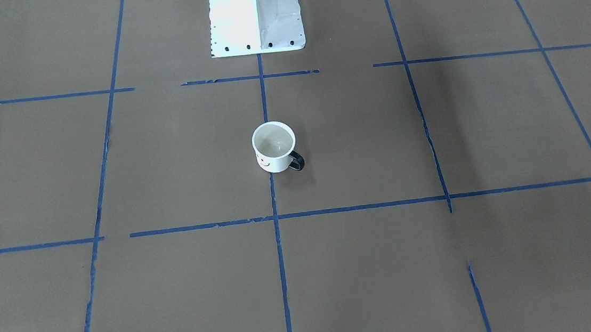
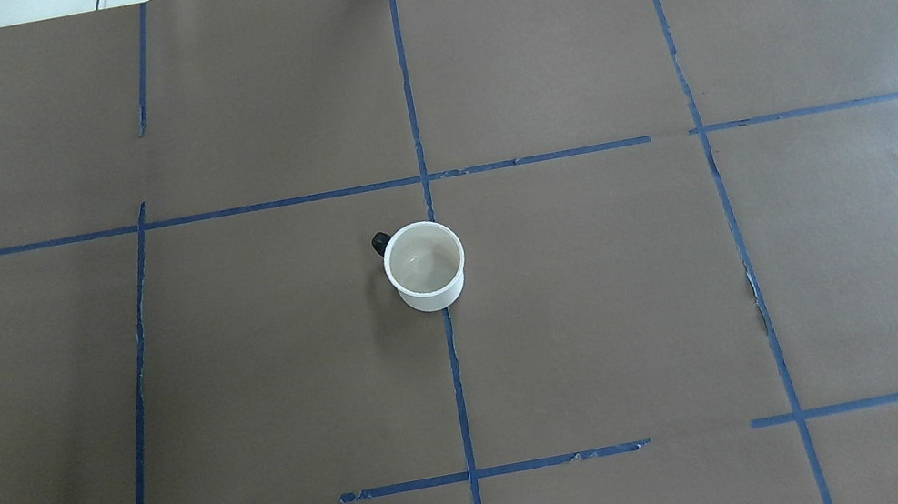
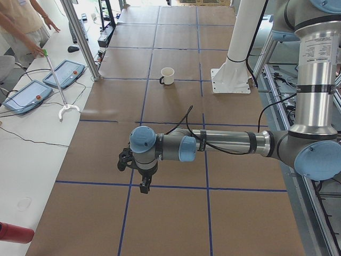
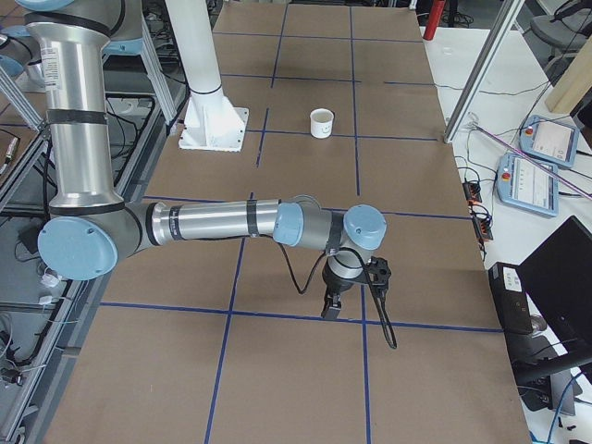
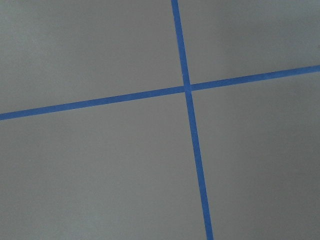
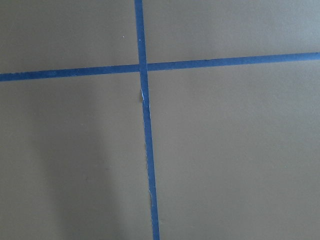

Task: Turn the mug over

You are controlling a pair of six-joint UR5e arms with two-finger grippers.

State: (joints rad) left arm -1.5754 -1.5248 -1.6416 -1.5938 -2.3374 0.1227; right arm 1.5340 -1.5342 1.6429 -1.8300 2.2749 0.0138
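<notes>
The white mug (image 1: pixel 274 147) stands upright, mouth up, on the brown paper near the table's middle, on the centre tape line. Its smiley face looks away from the robot, and its black handle (image 1: pixel 296 161) points to the robot's left. It also shows in the overhead view (image 2: pixel 425 265) and in both side views (image 3: pixel 168 76) (image 4: pixel 321 123). My left gripper (image 3: pixel 144 186) hangs over the table's left end, far from the mug. My right gripper (image 4: pixel 330 310) hangs over the right end, just as far. I cannot tell whether either is open or shut. Both wrist views show only paper and tape.
The white robot base (image 1: pixel 255 14) stands at the table's edge behind the mug. Blue tape lines (image 2: pixel 422 178) grid the brown paper. A side bench holds teach pendants (image 3: pixel 64 73) and cables, with an operator (image 3: pixel 24 21) beside it. Aluminium posts (image 4: pixel 481 74) stand at the table's far edge.
</notes>
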